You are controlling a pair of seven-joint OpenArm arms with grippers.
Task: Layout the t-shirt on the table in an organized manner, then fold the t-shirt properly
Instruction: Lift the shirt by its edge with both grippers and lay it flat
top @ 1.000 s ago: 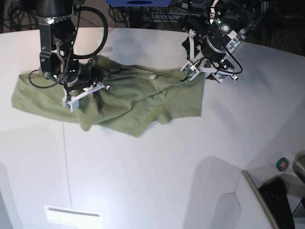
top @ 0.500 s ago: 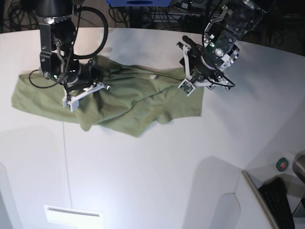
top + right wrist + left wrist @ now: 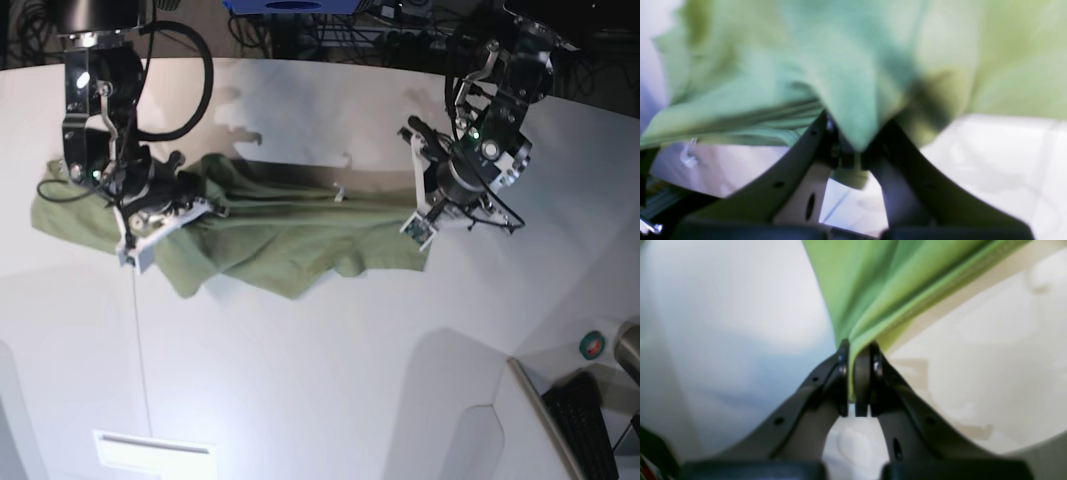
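Observation:
The green t-shirt (image 3: 290, 230) stretches across the white table (image 3: 330, 380) between my two grippers, its upper edge pulled fairly straight and its lower part rumpled on the table. My left gripper (image 3: 420, 225) is at the shirt's right end. In the left wrist view the left gripper (image 3: 857, 351) is shut on a fold of the t-shirt (image 3: 880, 283). My right gripper (image 3: 140, 238) is at the left part of the cloth. In the right wrist view the right gripper (image 3: 853, 146) is shut on bunched t-shirt (image 3: 840, 83). A small white tag (image 3: 338, 192) shows on the top edge.
A thin dark seam (image 3: 140, 350) runs toward the table's front, ending near a white rectangle (image 3: 155, 450). At the front right are a green and red roll (image 3: 592, 346) and a dark keyboard (image 3: 585, 420). Cables and a blue object (image 3: 290, 5) lie beyond the far edge.
The left gripper closed on the shirt's right edge. Both arms moved toward the table's front, drawing the shirt with them and pulling its top edge straighter.

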